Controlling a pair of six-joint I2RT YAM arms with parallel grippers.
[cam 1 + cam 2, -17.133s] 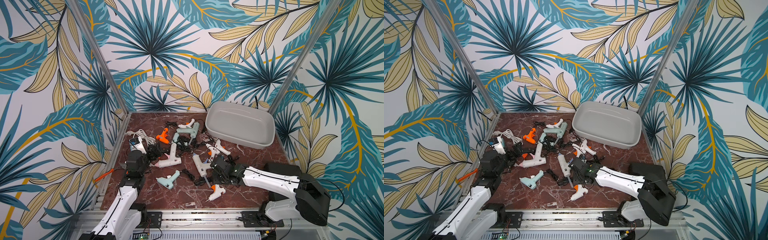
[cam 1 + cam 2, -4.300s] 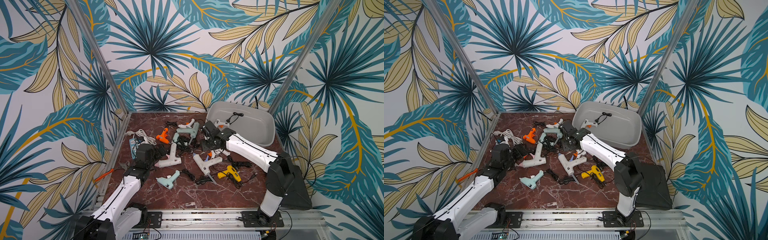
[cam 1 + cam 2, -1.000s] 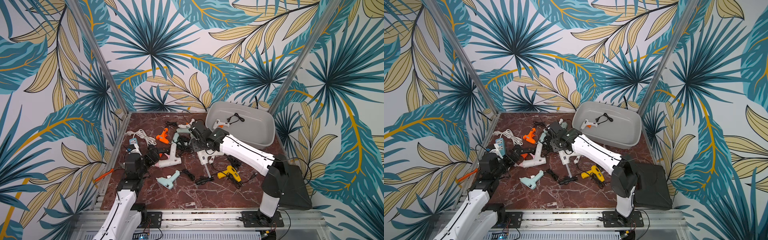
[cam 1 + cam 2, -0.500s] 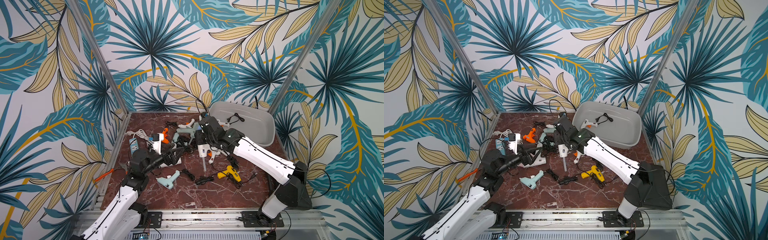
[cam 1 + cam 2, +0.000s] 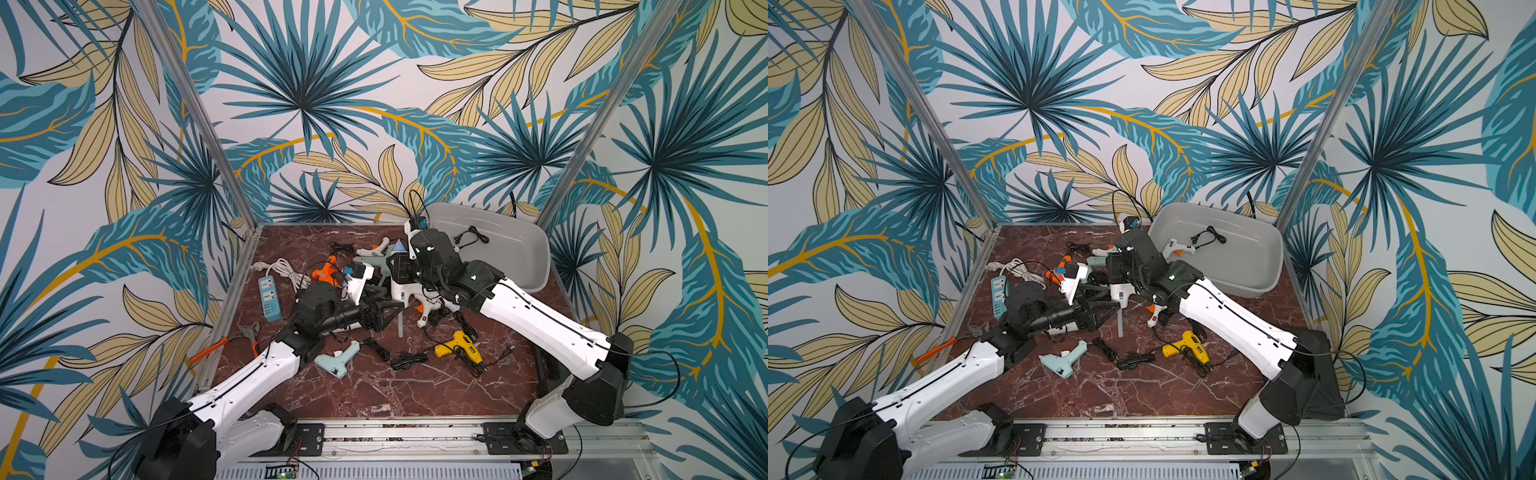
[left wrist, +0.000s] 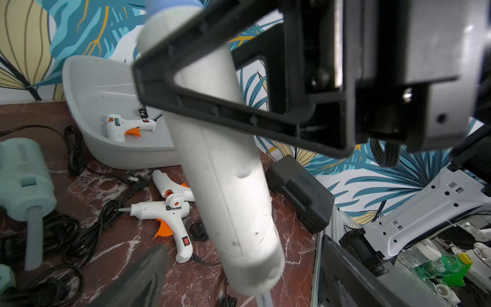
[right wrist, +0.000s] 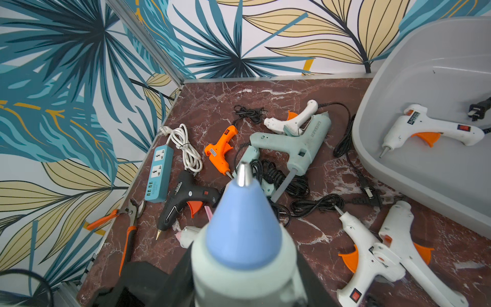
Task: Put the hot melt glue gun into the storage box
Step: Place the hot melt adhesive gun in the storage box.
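Surface (image 5: pixel 374 395): dark red marble look, walls at the back and both sides, rail along the front. Box (image 5: pixel 513 249): grey, lidless, far right corner, rim close to both walls there. In it we see a small white glue gun (image 5: pixel 1177 248) lying flat and a black cord (image 5: pixel 1208 237); the rest of its floor is bare. Black case (image 6: pixel 300 191): shut, at the right edge beside the base of the right arm (image 5: pixel 1237 328), partly behind that arm in both top views, contents unknown.

Task thing: the big white glue gun (image 6: pixel 225 172) is outside the box, just left of its rim, clenched in the right tool (image 7: pixel 241 271). Its blue nozzle (image 7: pixel 243 220) points toward the back wall and a glue stick (image 5: pixel 401 324) hangs from its rear. Whether the stick's end touches the surface we cannot tell. Left tool (image 5: pixel 390 300): fingers spread wide, right at that gun's barrel. Contact or not, we cannot tell; the near finger is a blur in the left wrist view.

Room: the front strip of the surface is bare, the middle crowded. Yellow glue gun (image 5: pixel 457 345) and mint glue gun (image 5: pixel 338 361) lie nearest the front, cords between them. Power strip (image 5: pixel 268 297) runs along the left edge; cutters (image 5: pixel 232 340) lie across that edge. Two white glue guns (image 7: pixel 372 260) lie crossed near the box wall.

Hidden: in a top view the right arm (image 5: pixel 540 320) covers the small white glue gun. The held gun's handle is out of sight.
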